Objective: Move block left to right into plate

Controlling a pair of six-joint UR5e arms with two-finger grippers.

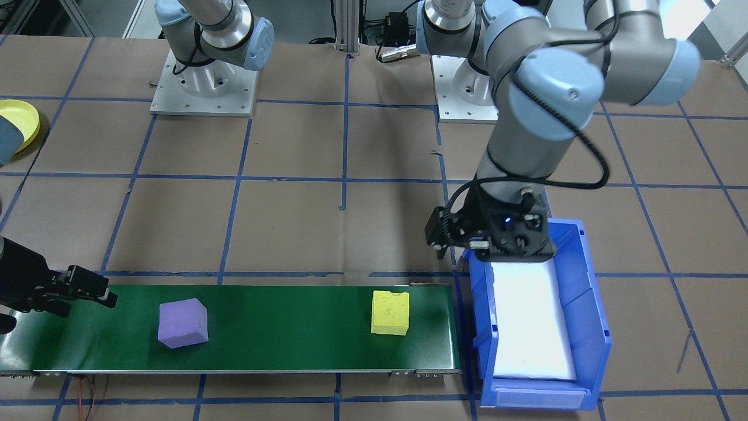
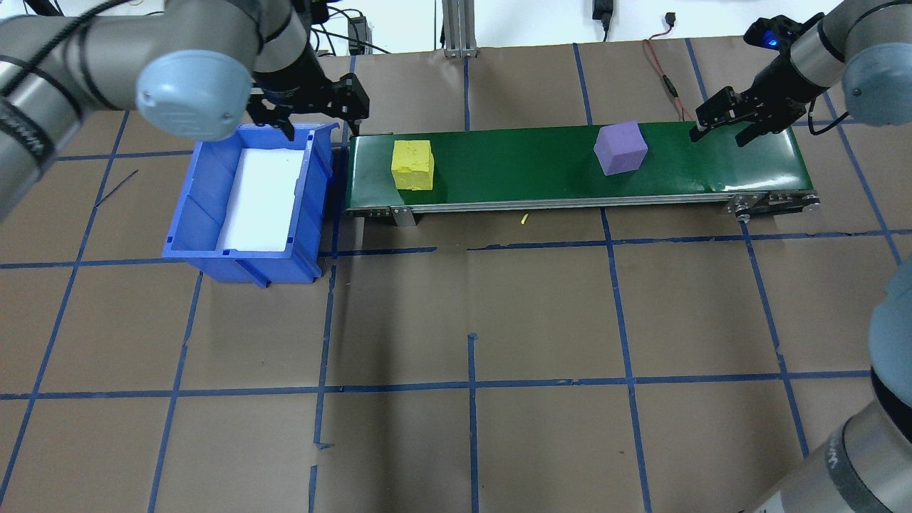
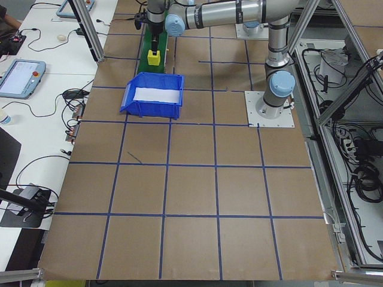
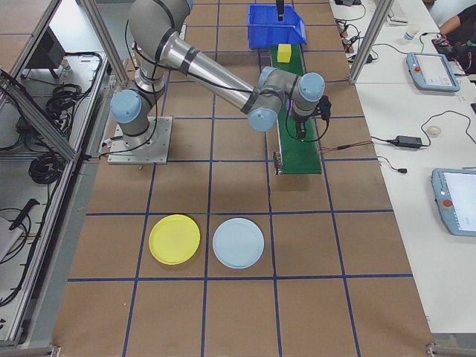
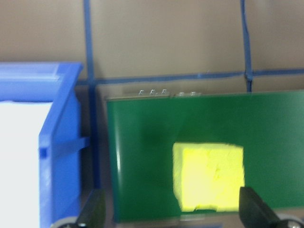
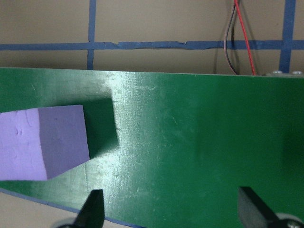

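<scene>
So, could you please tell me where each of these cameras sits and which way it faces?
Front-facing: across the table, facing both arm bases; yellow block on the green conveyor.
Overhead: behind the robot's shoulders, looking down; left gripper, right gripper.
Exterior left: table end, blue bin nearest.
Exterior right: opposite end, yellow plate nearest.
Left wrist: fingertips over the yellow block.
Right wrist: fingertips beside the purple block.
All share the conveyor.

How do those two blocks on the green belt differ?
The yellow block lies near the blue bin, squared to the belt; the purple block lies nearer the right gripper, turned askew. Both are foam-like cubes of similar size, neither gripped.
</scene>
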